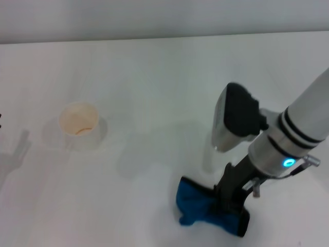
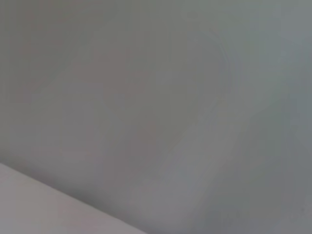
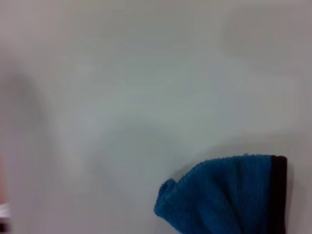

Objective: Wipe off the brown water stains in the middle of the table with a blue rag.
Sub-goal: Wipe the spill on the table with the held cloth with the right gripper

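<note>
The blue rag (image 1: 205, 208) lies bunched on the white table (image 1: 154, 77) at the front right. It is pinched in the middle like a bow, with black trim at its right end. My right gripper (image 1: 230, 205) reaches down onto it and is shut on the rag. The rag also shows in the right wrist view (image 3: 229, 195). No clear tan stain shows; only a faint greyish patch (image 1: 149, 152) lies near the table's middle, left of the rag. Of my left gripper only a dark sliver (image 1: 1, 121) shows at the far left edge.
A white cup (image 1: 79, 125) with brownish residue inside stands on the left of the table. The table's far edge (image 1: 164, 37) runs along the top of the head view. The left wrist view shows only plain grey surface.
</note>
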Motion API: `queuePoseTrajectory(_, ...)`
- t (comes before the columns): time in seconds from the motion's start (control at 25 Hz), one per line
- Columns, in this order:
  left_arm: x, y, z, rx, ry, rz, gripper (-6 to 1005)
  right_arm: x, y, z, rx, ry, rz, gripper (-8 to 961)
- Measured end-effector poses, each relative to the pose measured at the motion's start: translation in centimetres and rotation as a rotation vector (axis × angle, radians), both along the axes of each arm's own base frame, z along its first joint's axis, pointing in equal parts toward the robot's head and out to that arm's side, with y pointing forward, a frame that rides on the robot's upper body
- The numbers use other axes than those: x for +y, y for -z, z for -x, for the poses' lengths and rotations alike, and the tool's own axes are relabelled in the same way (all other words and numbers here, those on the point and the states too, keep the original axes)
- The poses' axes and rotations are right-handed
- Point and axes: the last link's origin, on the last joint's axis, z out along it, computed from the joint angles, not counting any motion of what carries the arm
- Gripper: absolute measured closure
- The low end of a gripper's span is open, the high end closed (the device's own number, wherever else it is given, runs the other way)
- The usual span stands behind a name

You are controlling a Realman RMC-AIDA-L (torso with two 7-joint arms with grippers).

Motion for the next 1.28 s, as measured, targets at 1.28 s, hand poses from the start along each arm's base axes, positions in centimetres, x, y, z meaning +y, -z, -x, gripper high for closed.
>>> queuePoseTrajectory(1.28, 0.5, -0.2, -0.2, 0.0, 0.008, -0.008, 135, 6.2, 2.7, 3.4, 0.184, -0.149, -0.4, 852)
